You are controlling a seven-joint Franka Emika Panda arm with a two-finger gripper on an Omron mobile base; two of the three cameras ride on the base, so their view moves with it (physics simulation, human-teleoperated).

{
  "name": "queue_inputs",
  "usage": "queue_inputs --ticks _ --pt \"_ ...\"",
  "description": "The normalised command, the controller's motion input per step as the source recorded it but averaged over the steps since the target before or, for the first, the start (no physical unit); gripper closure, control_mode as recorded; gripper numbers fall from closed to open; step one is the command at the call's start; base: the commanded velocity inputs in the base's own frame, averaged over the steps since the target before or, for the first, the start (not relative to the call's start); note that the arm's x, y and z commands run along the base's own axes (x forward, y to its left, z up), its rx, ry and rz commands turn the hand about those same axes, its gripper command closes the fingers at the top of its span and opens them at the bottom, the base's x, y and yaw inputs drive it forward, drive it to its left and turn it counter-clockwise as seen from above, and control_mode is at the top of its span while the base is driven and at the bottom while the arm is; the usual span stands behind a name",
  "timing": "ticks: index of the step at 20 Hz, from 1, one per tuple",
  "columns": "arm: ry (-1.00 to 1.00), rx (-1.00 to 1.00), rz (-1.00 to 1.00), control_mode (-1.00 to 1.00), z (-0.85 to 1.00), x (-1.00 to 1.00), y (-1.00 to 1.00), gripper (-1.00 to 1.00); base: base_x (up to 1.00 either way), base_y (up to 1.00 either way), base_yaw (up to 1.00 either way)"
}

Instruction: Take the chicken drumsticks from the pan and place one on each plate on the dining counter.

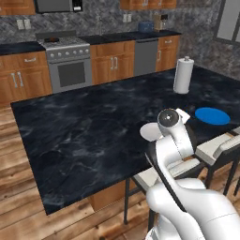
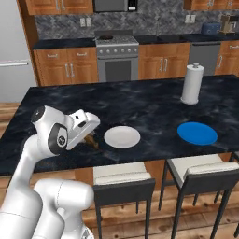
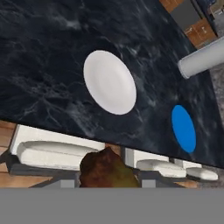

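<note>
My gripper (image 2: 89, 138) hangs low over the near left part of the dining counter (image 2: 140, 105), shut on a brown chicken drumstick (image 2: 92, 140). In the hand view the drumstick (image 3: 106, 169) sits at the bottom between my fingertips. The white plate (image 2: 122, 137) lies just right of the gripper, a short gap away. Farther right, near the counter's front edge, is the blue plate (image 2: 197, 133). The hand view shows the white plate (image 3: 109, 82) and the blue plate (image 3: 183, 128) both bare. A dark round shape on the far stove looks like the pan (image 2: 106, 37).
A tall white paper towel roll (image 2: 192, 84) stands on the counter behind the blue plate. Three pale-cushioned stools (image 2: 122, 175) (image 2: 200, 165) are tucked under the counter's front edge. The stove (image 2: 116, 51) and wooden cabinets line the far wall.
</note>
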Motion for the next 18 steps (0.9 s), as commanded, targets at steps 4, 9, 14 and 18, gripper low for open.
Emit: queue_inputs --ticks 4,9,14,18 --pt "0.0 0.0 0.28 -1.0 -0.11 0.24 -0.26 1.0 0.08 -0.07 0.09" --pt "0.0 0.0 0.32 -1.0 -0.19 0.57 -0.38 1.0 0.0 0.0 0.0" --pt "0.06 0.0 0.23 -1.0 -0.2 0.82 -0.3 1.0 0.0 0.0 0.0" --pt "0.2 -0.01 0.19 -1.0 -0.06 0.89 -0.02 1.0 0.0 0.0 0.0"
